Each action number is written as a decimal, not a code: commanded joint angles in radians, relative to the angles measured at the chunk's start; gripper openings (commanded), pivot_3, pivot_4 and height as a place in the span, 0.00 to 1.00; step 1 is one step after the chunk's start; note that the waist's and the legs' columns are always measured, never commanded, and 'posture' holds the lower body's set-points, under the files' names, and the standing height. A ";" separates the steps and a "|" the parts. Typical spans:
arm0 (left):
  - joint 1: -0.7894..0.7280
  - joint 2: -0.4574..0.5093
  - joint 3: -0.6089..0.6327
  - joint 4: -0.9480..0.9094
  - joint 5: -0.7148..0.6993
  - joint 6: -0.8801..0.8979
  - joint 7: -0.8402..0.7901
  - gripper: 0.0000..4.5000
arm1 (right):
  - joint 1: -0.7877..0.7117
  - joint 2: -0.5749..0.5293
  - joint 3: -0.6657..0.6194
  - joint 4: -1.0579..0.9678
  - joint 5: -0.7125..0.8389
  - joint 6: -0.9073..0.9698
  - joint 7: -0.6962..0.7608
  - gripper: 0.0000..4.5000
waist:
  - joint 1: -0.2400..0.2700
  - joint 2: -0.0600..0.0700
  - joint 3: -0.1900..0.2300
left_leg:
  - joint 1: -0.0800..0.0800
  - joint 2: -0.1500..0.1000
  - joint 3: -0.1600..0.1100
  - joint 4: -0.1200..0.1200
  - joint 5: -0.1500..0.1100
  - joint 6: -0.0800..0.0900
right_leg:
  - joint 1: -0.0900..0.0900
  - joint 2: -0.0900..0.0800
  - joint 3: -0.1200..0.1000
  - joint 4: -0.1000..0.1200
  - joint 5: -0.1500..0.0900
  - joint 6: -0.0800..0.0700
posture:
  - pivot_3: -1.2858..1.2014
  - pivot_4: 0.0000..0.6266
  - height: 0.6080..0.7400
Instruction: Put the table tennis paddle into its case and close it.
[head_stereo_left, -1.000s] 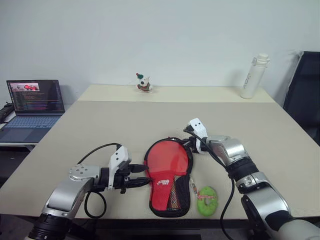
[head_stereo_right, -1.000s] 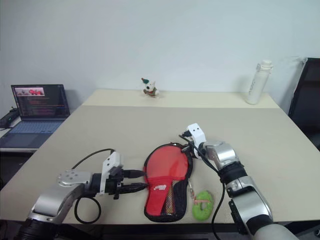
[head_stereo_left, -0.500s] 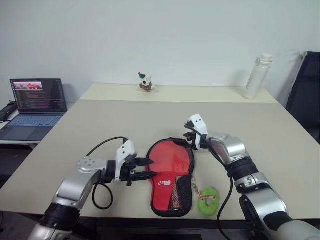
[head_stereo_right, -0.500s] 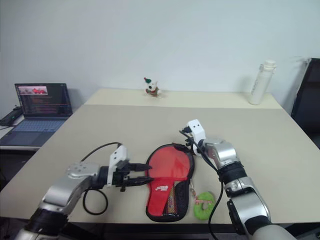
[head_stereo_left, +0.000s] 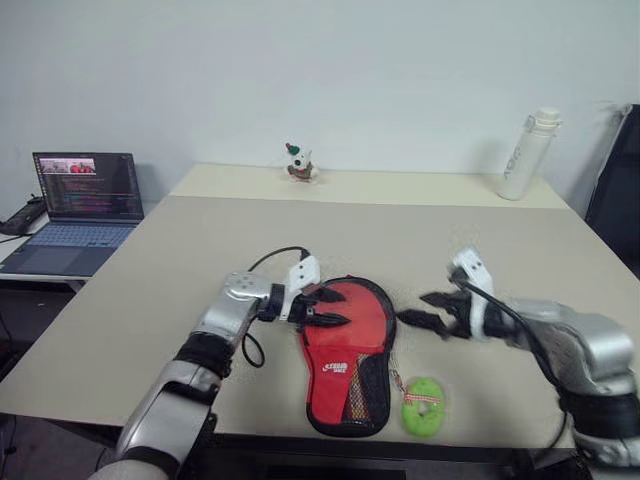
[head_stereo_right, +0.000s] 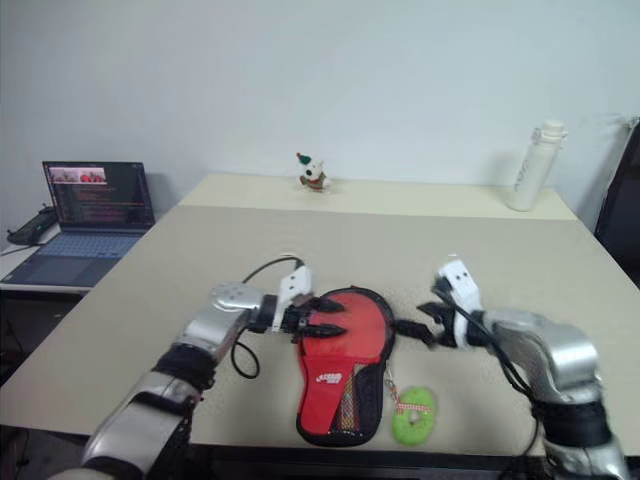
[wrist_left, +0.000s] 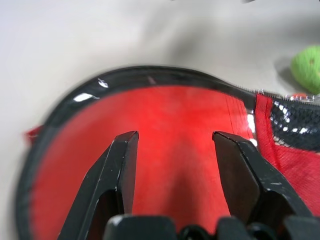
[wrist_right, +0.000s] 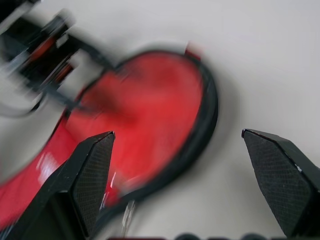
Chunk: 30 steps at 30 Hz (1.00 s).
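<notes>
Paddle-shaped soft zip case (head_stereo_left: 347, 352), red side up w/ black edging, lies flat on the beige tabletop nr its front edge. Round end points away from the front edge, narrow end toward it. White logo mid-body; black mesh pocket on the narrow part. Bright green round pull charm (head_stereo_left: 421, 404) sits on the table just beside the narrow end, joined by a short cord. Red-faced table tennis paddle itself can't be made out separately from the red case.

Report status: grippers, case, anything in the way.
Left gripper open over the red case. Right gripper open, apart from the case. Case flat on table, paddle hidden. Green charm beside it; nothing blocking.
</notes>
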 joint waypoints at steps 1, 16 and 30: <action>-0.022 -0.021 -0.020 0.082 0.038 -0.089 -0.042 0.57 | 0.078 -0.082 -0.071 -0.138 0.092 0.045 0.045 0.99 | -0.003 0.000 0.000 | -0.001 0.000 0.000 0.000 0.000 0.000 | 0.000 0.001 0.000 -0.001 0.000 0.000 | 0.52 0.24 1.00; -0.009 -0.050 -0.025 0.191 0.094 -0.196 -0.055 0.57 | 0.348 -0.209 0.158 -0.162 -0.072 -0.238 -0.009 0.99 | -0.002 -0.001 -0.001 | 0.001 -0.001 -0.004 0.003 0.000 0.000 | 0.005 0.003 -0.002 -0.002 0.000 0.001 | 0.52 0.24 1.00; -0.003 -0.063 -0.040 0.187 0.098 -0.179 -0.104 0.57 | 0.298 -0.230 0.205 -0.148 -0.100 -0.303 0.048 0.22 | -0.009 -0.002 -0.001 | 0.004 -0.001 -0.004 0.003 0.000 0.000 | 0.010 0.003 -0.002 -0.003 0.000 0.001 | 0.52 0.24 1.00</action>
